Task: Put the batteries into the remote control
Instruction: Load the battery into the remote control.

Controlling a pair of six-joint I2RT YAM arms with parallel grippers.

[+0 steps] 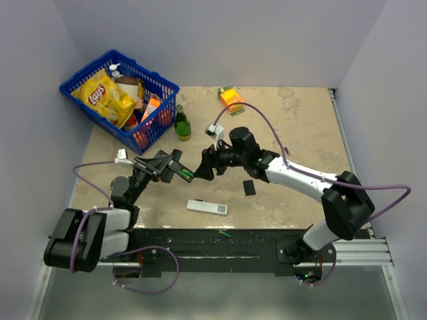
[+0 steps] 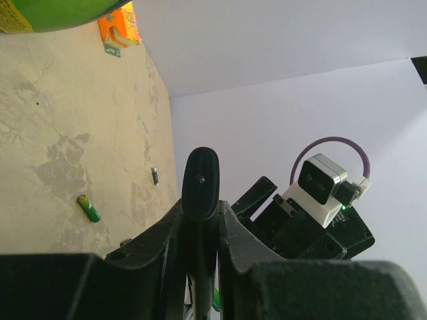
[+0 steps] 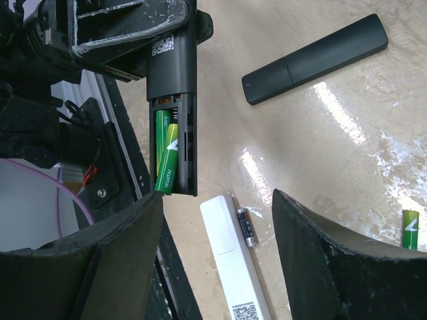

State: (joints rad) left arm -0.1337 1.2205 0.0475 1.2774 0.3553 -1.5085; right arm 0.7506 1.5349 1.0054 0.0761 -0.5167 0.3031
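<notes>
At counter centre, lifted off the surface: remote control (image 3: 175,80), black, battery bay uncovered. The left claw (image 1: 163,165) pinches it by the body, apparently to steady the open bay toward the other arm.

Contents: batteries (image 3: 167,157), two green cells in the bay. One is seated. The other lies tilted, its lower end past the bay's edge, and is judged not yet pressed home.

Right claw (image 3: 217,200): spread, holding nothing, at 3 o'clock of the remote control and just off the bay. It seems placed to press the tilted cell down.

Surroundings, clocked from the remote control in the overhead view:
- black cover (image 1: 249,187), 4 o'clock, flat on the counter (image 1: 300,127)
- white remote (image 1: 207,207), 5 o'clock, with a dark cell (image 3: 247,227) just beside it
- spare green cell (image 3: 410,230), loose, well apart
- green bottle (image 1: 181,123), 12 o'clock
- orange box (image 1: 230,98), 1 o'clock
- blue basket (image 1: 73,83), 10 o'clock

Obstructions: nothing lies between the right claw and the bay. The left claw's fingers crowd the bay's upper end.
</notes>
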